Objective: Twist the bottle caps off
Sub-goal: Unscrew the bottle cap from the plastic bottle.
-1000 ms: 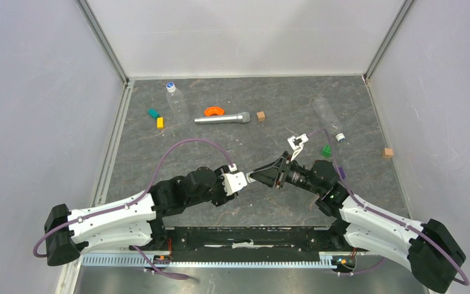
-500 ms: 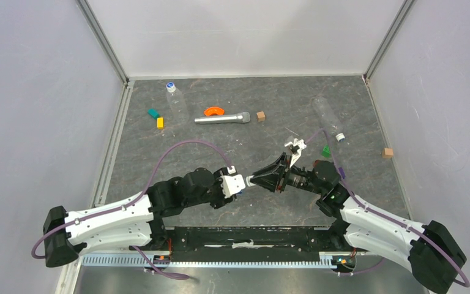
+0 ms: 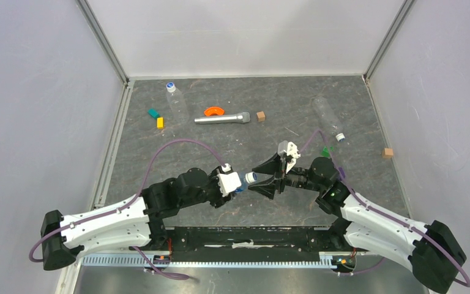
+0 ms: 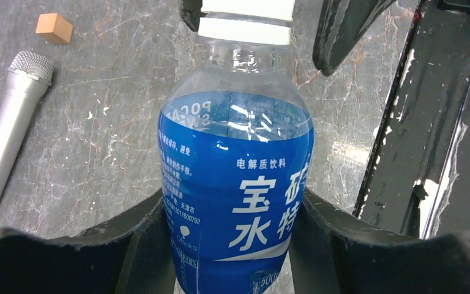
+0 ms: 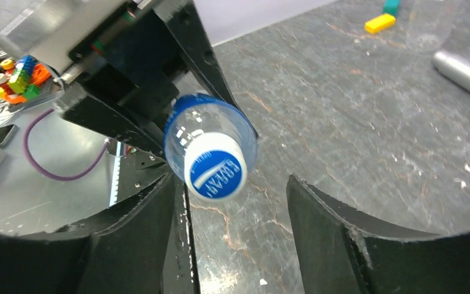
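Note:
My left gripper (image 3: 235, 182) is shut on the short blue-label bottle (image 4: 235, 184) and holds it level above the table, neck toward the right arm. Its white-and-blue cap (image 5: 215, 166) is on the neck and points into my right gripper (image 5: 232, 226). That gripper is open, its jaws standing apart on either side of the cap (image 3: 251, 177) without touching it. Two clear unlabelled bottles lie on the table, one at the back left (image 3: 175, 104) with its cap (image 3: 170, 86) on, one at the back right (image 3: 327, 116) with its cap (image 3: 340, 138) on.
A silver microphone-like cylinder (image 3: 223, 117), an orange curved piece (image 3: 213, 111) and a brown cube (image 3: 261, 116) lie mid-back. Green (image 3: 153, 113) and yellow (image 3: 160, 122) blocks lie back left. A green block (image 3: 326, 150) and another brown cube (image 3: 387, 152) lie on the right. Walls enclose the table.
My right gripper was closed round the cap end of the bottle and has opened wide, its wrist turning. The left arm has stayed nearly still with the bottle.

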`<state>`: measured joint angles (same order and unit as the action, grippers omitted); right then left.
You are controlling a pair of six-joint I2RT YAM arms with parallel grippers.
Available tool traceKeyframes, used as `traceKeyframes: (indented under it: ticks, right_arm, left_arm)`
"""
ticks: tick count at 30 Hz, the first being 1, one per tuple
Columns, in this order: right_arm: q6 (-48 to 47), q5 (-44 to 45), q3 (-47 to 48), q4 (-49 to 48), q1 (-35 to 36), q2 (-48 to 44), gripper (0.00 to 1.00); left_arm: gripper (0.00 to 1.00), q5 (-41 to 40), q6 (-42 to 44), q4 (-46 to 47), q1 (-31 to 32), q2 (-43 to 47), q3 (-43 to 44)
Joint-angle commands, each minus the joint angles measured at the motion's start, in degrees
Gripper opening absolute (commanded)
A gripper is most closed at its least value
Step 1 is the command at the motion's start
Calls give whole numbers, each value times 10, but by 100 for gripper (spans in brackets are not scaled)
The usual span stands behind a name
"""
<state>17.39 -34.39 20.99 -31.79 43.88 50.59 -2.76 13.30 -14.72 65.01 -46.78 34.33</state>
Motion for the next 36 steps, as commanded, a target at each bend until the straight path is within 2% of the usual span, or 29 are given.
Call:
traceKeyframes:
  ticks: [1,4,8,12,15,24,36]
  right_arm:
    - [18,59,12,56,2,-28,73]
    - [59,84,-13,59,3,-63,77]
    - [140,93,-71,-20,3,-102,81]
    - [212,119,-85,-76,2,-107,81]
    - [256,154,-80,-74,2,-99,81]
    - [267,177,-81,-76,2,-92,82]
    - [298,227,-42,29,2,-92,83]
  left_arm:
    - [4,-34,-20,40,2,11,-3]
    - [4,-50,-6,43,1,11,-5]
    - [4,-63,9,41,1,-5,4]
    - [4,-60,8,37,2,-25,13]
    - [4,-57,5,40,1,-35,14]
    - [4,-62,-8,32,2,-29,13]
    - [4,-61,3,31,1,-37,20]
